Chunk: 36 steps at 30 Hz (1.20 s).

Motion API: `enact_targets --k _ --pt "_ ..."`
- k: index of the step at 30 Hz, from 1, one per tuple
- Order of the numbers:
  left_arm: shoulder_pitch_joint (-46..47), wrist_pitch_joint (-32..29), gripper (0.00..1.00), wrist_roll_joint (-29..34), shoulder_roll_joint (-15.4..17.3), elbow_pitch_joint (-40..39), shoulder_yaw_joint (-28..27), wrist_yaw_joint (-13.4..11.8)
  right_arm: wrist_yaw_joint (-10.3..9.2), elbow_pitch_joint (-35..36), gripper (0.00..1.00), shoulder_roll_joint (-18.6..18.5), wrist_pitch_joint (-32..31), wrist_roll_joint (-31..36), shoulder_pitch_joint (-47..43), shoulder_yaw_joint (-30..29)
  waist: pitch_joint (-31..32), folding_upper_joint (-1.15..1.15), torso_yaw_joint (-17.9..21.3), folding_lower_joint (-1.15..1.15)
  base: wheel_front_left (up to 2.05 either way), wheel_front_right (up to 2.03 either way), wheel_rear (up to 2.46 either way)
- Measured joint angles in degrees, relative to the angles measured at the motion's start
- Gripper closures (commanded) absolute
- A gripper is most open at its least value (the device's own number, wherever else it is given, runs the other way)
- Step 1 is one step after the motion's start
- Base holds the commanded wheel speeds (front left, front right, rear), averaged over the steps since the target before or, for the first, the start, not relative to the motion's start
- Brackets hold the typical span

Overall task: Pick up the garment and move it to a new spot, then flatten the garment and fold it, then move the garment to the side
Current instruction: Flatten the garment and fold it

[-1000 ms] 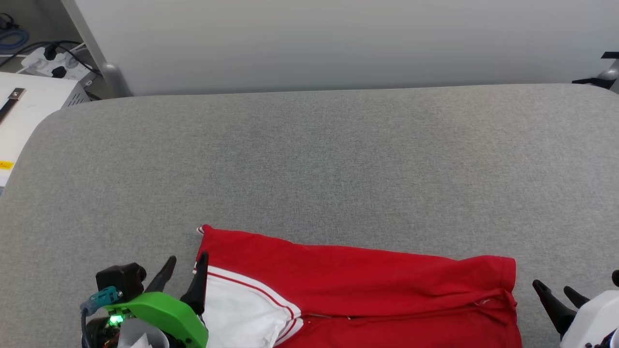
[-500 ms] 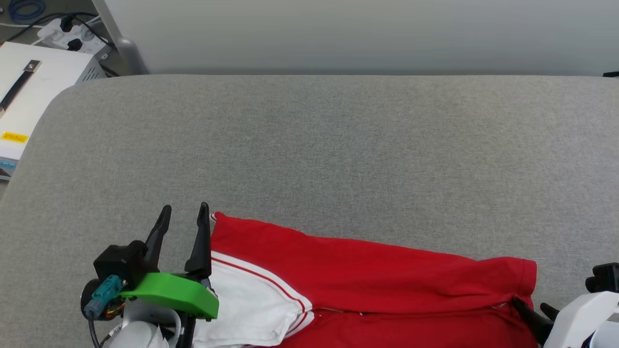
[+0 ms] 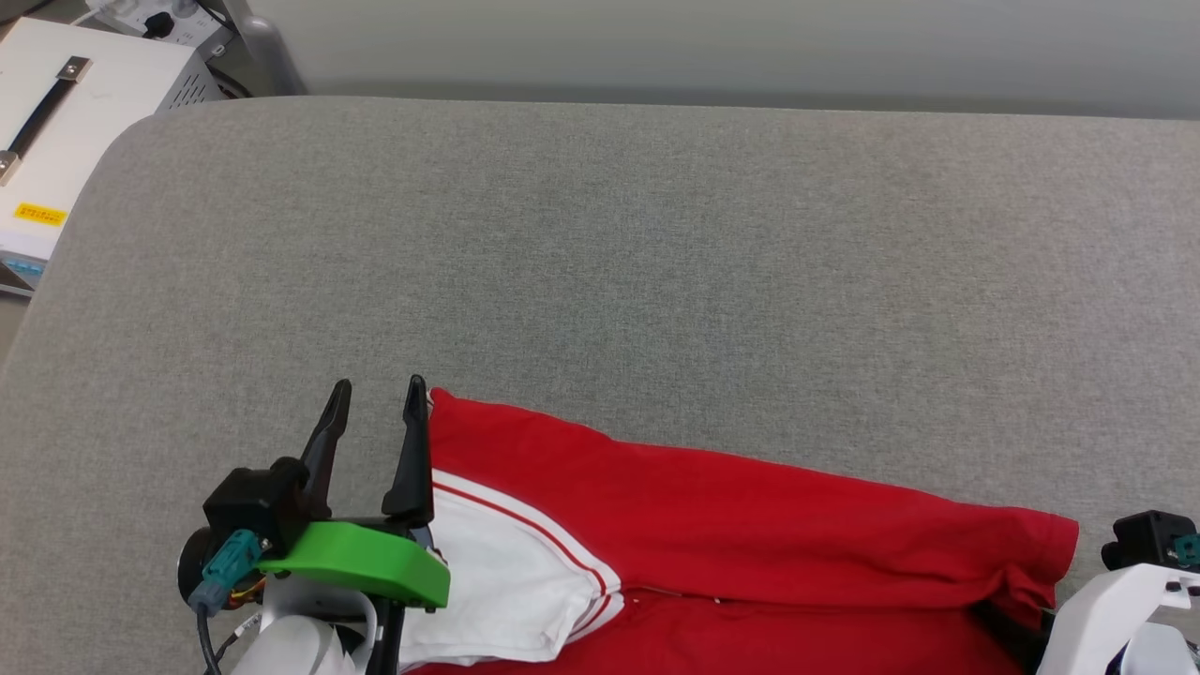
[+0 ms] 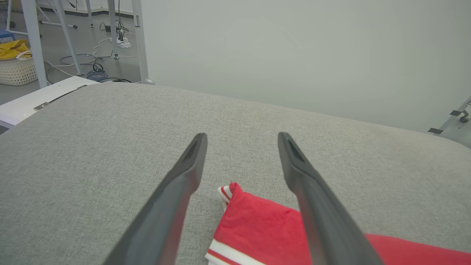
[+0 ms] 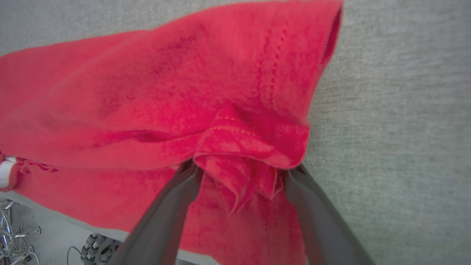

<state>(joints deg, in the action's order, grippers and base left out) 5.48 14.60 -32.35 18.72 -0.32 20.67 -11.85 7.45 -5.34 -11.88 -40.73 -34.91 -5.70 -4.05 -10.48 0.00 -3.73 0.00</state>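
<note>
The garment (image 3: 750, 516) lies folded along the near edge of the grey table (image 3: 600, 262), red with a white sleeve (image 3: 506, 581) and red-white trim. My left gripper (image 3: 379, 384) is open just left of its far left corner, right finger along the cloth's edge. In the left wrist view the gripper (image 4: 243, 138) stands above the table with that striped corner (image 4: 230, 193) below, between its fingers. My right gripper (image 5: 243, 167) is open at the garment's right end, a bunch of red hem (image 5: 250, 147) between its spread fingers. Its white wrist (image 3: 1120, 609) shows at the lower right.
A white box with a black handle (image 3: 56, 112) stands off the table's far left corner. A pale wall panel (image 3: 656, 37) runs behind the table. On the floor beyond lie cables and a basket with yellow cloth (image 4: 16, 70).
The head camera has tilted down and turned. My left gripper has risen a little beside the garment's far left corner. My right gripper has moved in from the right onto the bunched hem.
</note>
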Motion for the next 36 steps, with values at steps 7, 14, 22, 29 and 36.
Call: enact_targets --k 7,14,22,29,36 --pt "0.5 0.0 0.00 1.3 -0.2 1.2 0.9 0.0 0.02 -0.1 1.00 0.1 0.2 -0.1 0.9 1.5 1.5 0.00 0.1 0.00 0.00 0.00 0.00" --pt "0.4 -0.3 0.00 1.6 0.6 1.4 0.9 -0.5 0.08 0.7 1.00 -1.9 0.6 0.8 2.4 0.1 4.0 0.00 1.1 0.00 0.00 0.00 0.00" --pt "0.1 -0.5 0.00 2.0 1.0 1.3 1.4 -0.9 0.08 0.6 1.00 -5.4 -1.4 3.0 3.5 -8.5 5.7 0.00 2.1 0.00 0.00 0.00 0.00" --pt "-0.5 -0.6 0.00 2.0 1.1 1.4 1.8 -1.1 0.08 1.7 1.00 -5.7 -7.0 3.6 2.5 -17.9 6.3 0.00 3.0 0.00 0.00 0.00 0.00" --pt "-0.5 -0.6 0.00 2.0 1.3 1.9 2.2 -1.1 0.08 6.1 1.00 2.4 -19.2 -11.2 3.6 -16.9 6.6 0.00 3.8 0.00 0.00 0.00 0.00"
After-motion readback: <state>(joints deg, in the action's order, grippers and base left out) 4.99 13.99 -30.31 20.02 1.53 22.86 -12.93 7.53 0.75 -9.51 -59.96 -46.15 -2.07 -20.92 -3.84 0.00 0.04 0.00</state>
